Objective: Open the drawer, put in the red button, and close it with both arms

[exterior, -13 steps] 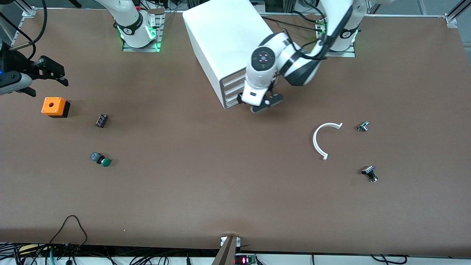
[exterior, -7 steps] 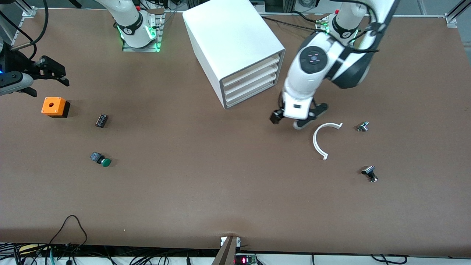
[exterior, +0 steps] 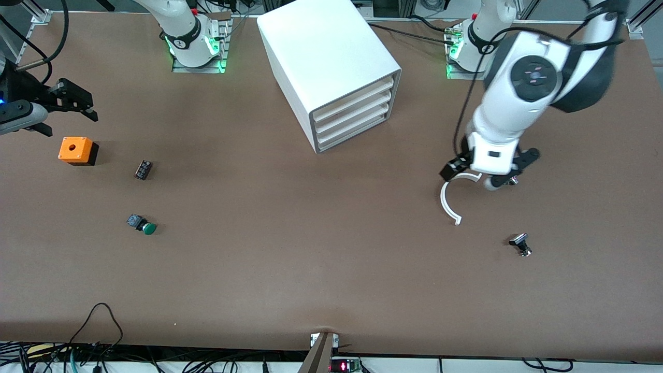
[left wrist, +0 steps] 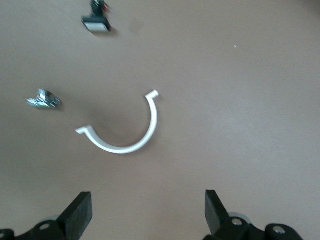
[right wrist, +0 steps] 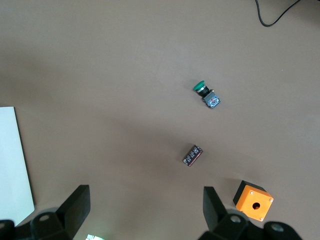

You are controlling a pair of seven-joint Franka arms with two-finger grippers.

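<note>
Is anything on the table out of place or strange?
Yes: no red button shows anywhere, only a green one. The cabinet sits askew with all drawers shut. Both grippers, left and right, hover open and empty.

White cabinet (exterior: 326,62), orange box (exterior: 76,150), green-capped button (exterior: 143,225).

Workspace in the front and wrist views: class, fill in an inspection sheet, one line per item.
Surface: brown table, flat.
Job's things: white cabinet, all four drawers shut; red button: nothing seen.
Clutter: orange box, green button, small dark part, white curved piece, two small metal parts.
Grippers: left gripper open over the curved piece; right gripper open above the orange box, waiting.
Cables: black loop at the table edge nearest the camera.
Surroundings: aluminium frame.
</note>
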